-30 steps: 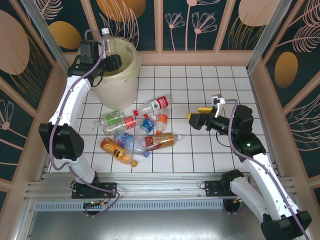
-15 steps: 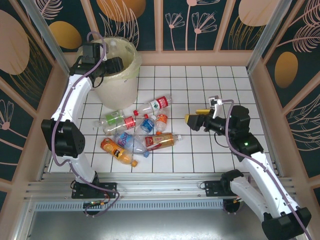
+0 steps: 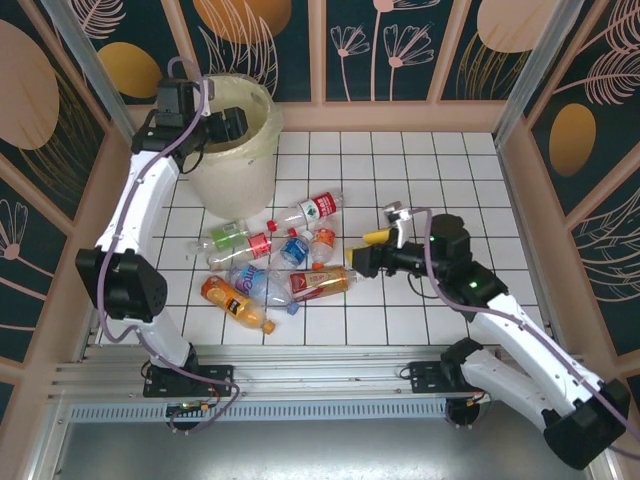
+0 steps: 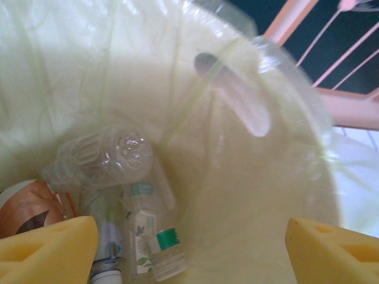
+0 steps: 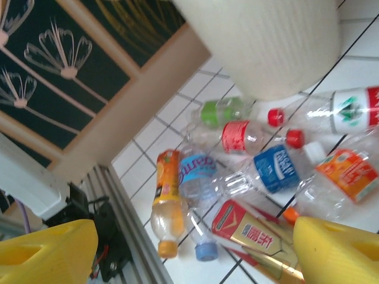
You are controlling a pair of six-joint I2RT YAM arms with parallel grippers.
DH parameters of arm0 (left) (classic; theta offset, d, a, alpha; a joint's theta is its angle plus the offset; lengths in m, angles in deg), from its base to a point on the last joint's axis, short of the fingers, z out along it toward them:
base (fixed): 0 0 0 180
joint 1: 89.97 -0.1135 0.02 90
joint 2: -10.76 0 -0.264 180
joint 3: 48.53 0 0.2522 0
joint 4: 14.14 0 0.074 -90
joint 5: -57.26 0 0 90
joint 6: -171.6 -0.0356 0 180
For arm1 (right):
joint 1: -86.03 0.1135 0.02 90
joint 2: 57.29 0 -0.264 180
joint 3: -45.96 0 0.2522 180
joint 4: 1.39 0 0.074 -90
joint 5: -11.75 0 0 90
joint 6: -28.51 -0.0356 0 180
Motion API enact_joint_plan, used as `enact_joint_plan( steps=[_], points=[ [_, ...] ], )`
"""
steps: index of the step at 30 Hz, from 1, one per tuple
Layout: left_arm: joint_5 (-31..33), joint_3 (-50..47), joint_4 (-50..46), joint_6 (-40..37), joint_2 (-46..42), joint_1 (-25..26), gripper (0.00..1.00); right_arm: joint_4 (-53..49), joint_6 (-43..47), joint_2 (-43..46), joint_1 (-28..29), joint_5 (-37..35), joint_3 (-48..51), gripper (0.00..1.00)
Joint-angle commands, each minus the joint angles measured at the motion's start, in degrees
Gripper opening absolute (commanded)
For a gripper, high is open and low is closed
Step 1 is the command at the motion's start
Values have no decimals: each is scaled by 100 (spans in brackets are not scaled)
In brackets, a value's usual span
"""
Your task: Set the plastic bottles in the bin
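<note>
Hangs left jaws wide, empty over the bin [image 3: 235, 175], aims right jaws, equally spread, bare, at plastic bottles [image 3: 248, 243] for grabbing.

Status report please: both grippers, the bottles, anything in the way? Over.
Left gripper open above bin, empty. Right gripper open, empty, beside loose bottles. Other bottles inside bin. Nothing blocking.
</note>
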Motion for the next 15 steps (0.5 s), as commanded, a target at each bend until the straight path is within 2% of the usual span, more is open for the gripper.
enact_joint_plan(
  steps=[1, 6, 10, 13, 15],
  points=[
    [-498, -187, 537, -201, -787, -18, 88, 223, 252, -283, 485, -490, 73, 82],
    [-1188, -509, 700, -322, -1469, -11, 99, 14, 595, -832, 1123, -941, -58, 76],
    [-1742, -1052, 919, -201, -2037, 55, 98, -144, 892, -1369, 1315, -745, -234, 78],
    [-1976, -1614, 1156, -13, -2503, 172, 98, -337, 1012, -1836, 1751, -1192, -500, 81],
    [-2083, -1920, 1230, 76, -2737, 294, 98, -374, 966, -2154, 1969, -1400, -657, 77]
  ],
)
